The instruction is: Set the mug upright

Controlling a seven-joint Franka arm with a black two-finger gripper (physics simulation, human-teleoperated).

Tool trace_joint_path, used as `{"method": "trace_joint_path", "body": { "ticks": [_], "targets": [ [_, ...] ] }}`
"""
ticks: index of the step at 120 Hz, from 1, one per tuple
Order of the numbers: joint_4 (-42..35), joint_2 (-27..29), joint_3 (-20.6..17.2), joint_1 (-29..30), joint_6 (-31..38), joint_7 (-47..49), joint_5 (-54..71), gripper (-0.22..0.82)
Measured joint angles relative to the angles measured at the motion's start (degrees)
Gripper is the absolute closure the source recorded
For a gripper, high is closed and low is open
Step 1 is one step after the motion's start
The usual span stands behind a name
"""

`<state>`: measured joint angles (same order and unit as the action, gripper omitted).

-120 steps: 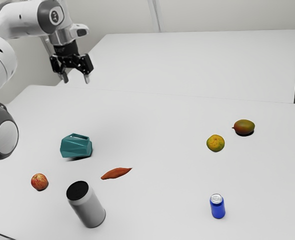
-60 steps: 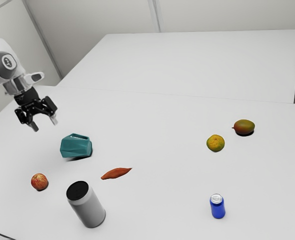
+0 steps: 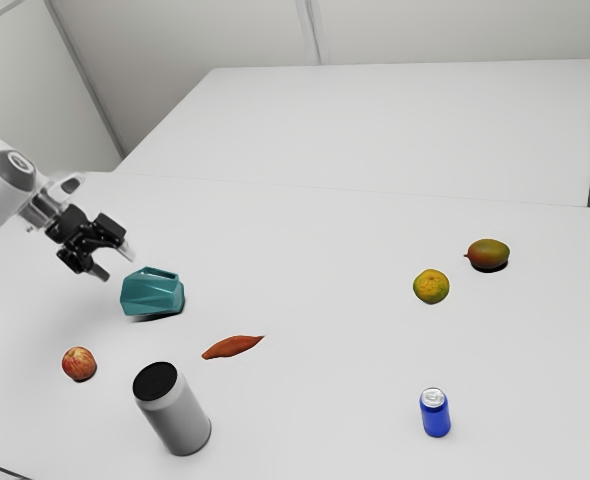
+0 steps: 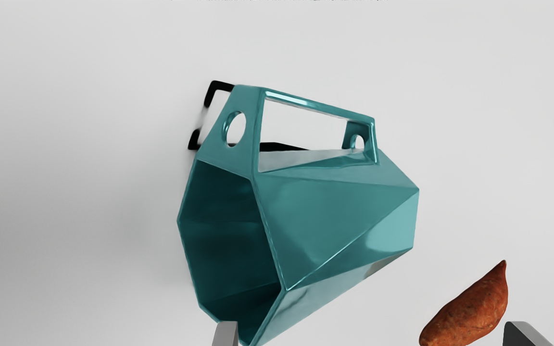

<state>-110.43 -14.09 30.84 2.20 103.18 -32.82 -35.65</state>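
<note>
The mug lies on its side on the table, handle uppermost; its flat facets probably prevent rolling. The gripper, near the mug's open end, holds nothing. Its 2 fingers stand wide apart, presumably to provide clearance for gripping the mug before uprighting.

Teal faceted mug on its side

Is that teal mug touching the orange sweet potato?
Apart. The exterior view shows a strip of bare table between the mug and the sweet potato; the wrist view shows a gap too.
</note>
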Motion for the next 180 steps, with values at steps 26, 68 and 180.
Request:
{"method": "trace_joint_path", "body": {
  "ticks": [26, 68, 180],
  "targets": [
    [-0.53, -2.79, 0.01, 3.32, 0.54, -6.67, -3.46, 0.00],
    [-0.59, -7.01, 0.00, 3.92, -2.28, -15.45, -14.58, 0.00],
    [-3.39, -8.23, 0.00, 4.57, -9.55, -25.34, -22.82, 0.70]
  ]
}}
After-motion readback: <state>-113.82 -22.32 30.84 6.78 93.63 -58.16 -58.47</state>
